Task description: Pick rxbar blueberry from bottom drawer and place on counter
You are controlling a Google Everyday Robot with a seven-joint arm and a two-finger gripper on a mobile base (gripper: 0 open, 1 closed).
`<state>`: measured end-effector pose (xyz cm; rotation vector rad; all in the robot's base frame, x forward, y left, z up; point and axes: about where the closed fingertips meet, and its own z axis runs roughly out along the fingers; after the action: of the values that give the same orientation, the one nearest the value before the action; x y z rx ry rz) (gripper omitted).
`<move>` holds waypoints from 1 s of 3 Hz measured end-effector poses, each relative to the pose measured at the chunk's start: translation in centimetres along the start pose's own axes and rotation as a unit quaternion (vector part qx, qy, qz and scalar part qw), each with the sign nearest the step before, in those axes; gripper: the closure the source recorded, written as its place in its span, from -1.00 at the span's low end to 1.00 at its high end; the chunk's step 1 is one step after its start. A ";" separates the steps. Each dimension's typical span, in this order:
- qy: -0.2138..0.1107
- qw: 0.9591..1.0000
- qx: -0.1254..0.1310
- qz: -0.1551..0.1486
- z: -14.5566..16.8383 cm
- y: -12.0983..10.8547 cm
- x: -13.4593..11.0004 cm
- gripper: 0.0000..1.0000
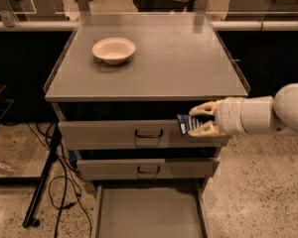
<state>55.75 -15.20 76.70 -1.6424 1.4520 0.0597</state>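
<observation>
Rxbar blueberry (185,123) sits clamped between the two fingers of the gripper (194,121) at centre right of the frame, in front of the top drawer (139,134), below the counter (179,58) edge. Bottom drawer (149,213) stands open at lower centre. A bowl (113,50) rests on the counter's upper left.

Open table above the claw, drawer fronts close beside it.
The claw (199,119), clamped on the rxbar blueberry (185,124), hangs against the top drawer front (114,133), just under the table (179,63) edge. Above it is broad free surface, with the bowl (113,49) well off to the far left. The bottom drawer (149,212) gapes below.
</observation>
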 end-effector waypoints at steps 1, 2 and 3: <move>0.014 0.999 0.032 -0.036 -2.0 -4.8 -2.4 1.00; 0.012 0.998 0.031 -0.044 -1.6 -5.7 -2.8 1.00; 0.011 0.998 0.014 -0.065 -0.7 -9.2 -3.6 1.00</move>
<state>61.71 -13.94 84.45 -1.7154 1.3525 -0.0516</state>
